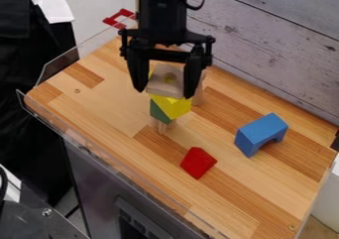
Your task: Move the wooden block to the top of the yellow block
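The black gripper hangs over the back left part of the wooden top, with its fingers on either side of the wooden block and closed against it. That block is pale, with a round hollow in its face. Directly below it in the view is the yellow block, partly covered by it; whether the two touch I cannot tell. A green block shows beneath the yellow one, above a small wooden piece.
A red block lies toward the front, and a blue arch block stands at the right. Another pale wooden piece is behind the stack. Clear low guards edge the wooden top; a plank wall rises behind.
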Controlling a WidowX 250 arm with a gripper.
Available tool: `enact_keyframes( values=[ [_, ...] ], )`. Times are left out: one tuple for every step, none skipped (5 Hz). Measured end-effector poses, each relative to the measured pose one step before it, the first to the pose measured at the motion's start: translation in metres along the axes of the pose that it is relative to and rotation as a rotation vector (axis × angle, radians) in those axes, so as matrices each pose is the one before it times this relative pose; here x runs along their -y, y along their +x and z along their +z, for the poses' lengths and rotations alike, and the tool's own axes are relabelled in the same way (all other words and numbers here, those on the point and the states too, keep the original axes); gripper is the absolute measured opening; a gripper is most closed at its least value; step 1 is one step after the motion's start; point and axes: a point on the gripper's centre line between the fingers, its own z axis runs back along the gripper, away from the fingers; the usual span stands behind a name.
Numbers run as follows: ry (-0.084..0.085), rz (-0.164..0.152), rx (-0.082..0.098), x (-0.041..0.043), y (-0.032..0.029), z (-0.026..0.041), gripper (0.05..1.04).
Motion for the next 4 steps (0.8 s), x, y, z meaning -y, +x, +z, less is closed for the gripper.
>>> enact_keyframes(
  values=[
    [0.0027, 0.0113, -0.0073, -0.00026, -0.00096, 0.00072, 0.999],
    [0.0228, 0.0060, 0.0501, 0.00529, -0.00510, 0.02078, 0.999],
    [0.0503, -0.0312, 0.0356, 0.01317, -0.01588, 0.01490, 0.999],
    [0.0379, -0.0595, -0.0144, 0.02091, -0.01111, -0.00501, 0.999]
  ],
)
